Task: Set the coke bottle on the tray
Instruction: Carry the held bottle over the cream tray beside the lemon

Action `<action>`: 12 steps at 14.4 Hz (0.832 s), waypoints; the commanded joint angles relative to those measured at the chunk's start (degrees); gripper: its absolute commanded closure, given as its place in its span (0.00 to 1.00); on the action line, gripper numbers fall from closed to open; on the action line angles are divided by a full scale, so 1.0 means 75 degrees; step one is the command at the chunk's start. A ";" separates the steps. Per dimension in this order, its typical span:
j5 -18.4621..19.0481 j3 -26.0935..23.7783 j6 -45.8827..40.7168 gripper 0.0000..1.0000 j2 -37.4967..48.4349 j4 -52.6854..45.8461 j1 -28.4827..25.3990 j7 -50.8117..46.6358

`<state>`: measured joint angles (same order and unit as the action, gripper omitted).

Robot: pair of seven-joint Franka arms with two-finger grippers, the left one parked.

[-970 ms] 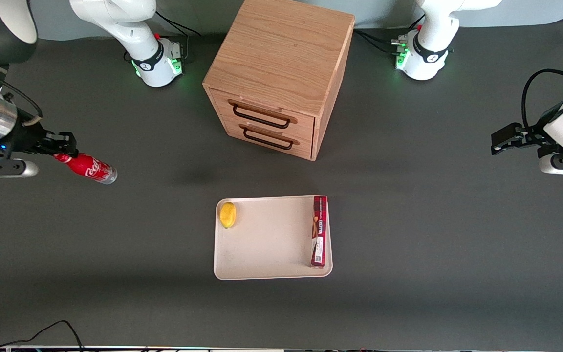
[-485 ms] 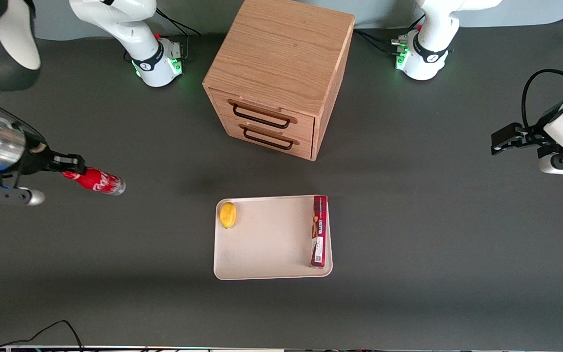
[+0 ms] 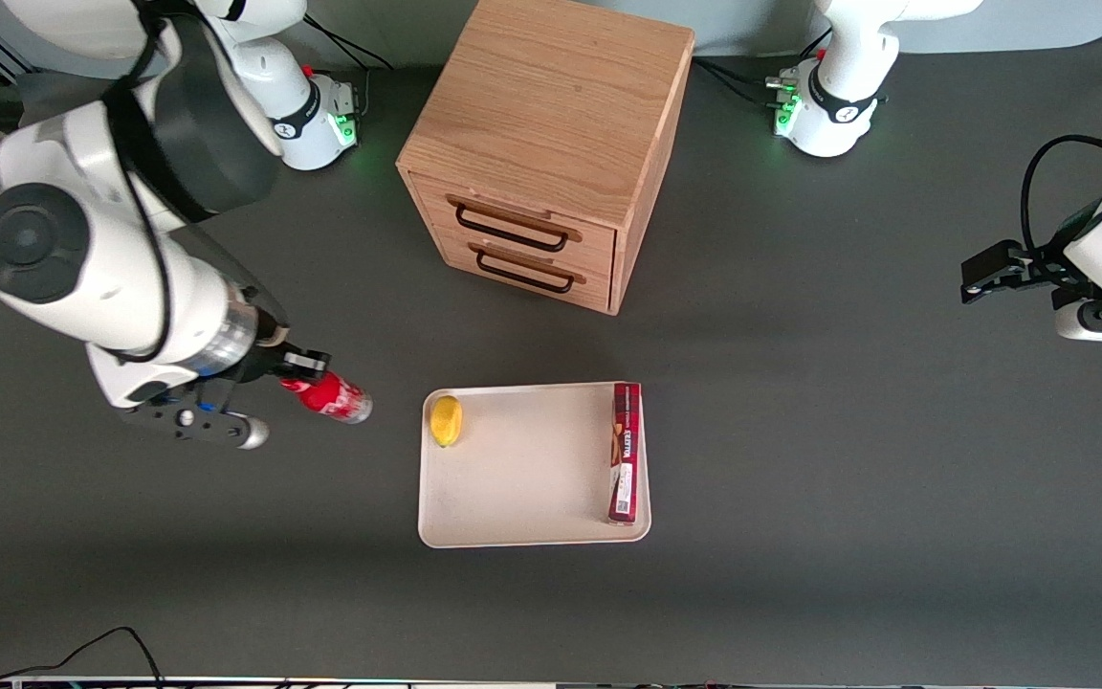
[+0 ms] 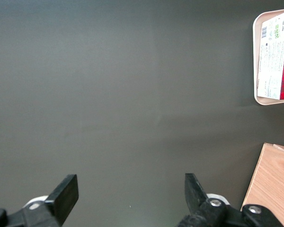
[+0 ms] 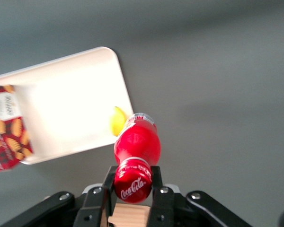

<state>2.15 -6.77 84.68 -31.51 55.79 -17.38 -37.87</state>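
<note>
My right gripper [image 3: 300,373] is shut on the red cap of the coke bottle [image 3: 333,397], a small red bottle with a white script logo and a clear base. The bottle hangs from the fingers above the table, close beside the tray's end toward the working arm. The cream-beige tray [image 3: 522,478] lies flat nearer the front camera than the cabinet. In the right wrist view the fingers [image 5: 156,176] clamp the cap [image 5: 132,180], the bottle [image 5: 137,139] points down, and the tray [image 5: 66,104] lies below it to one side.
A yellow lemon [image 3: 446,420] lies in the tray's corner nearest the bottle. A long red box [image 3: 625,452] lies along the tray's edge toward the parked arm. A wooden drawer cabinet [image 3: 551,144] stands farther from the front camera than the tray.
My right arm has carried the coke bottle from the working arm's end of the table toward the tray, and a little nearer the front camera. The tray, lemon and box have not moved.
</note>
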 commanded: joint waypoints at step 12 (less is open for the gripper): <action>0.0100 0.0633 0.2970 1.00 -0.2396 -0.0525 -0.0881 -0.0798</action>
<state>2.22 -3.02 106.65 -47.95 54.70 -22.92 -42.67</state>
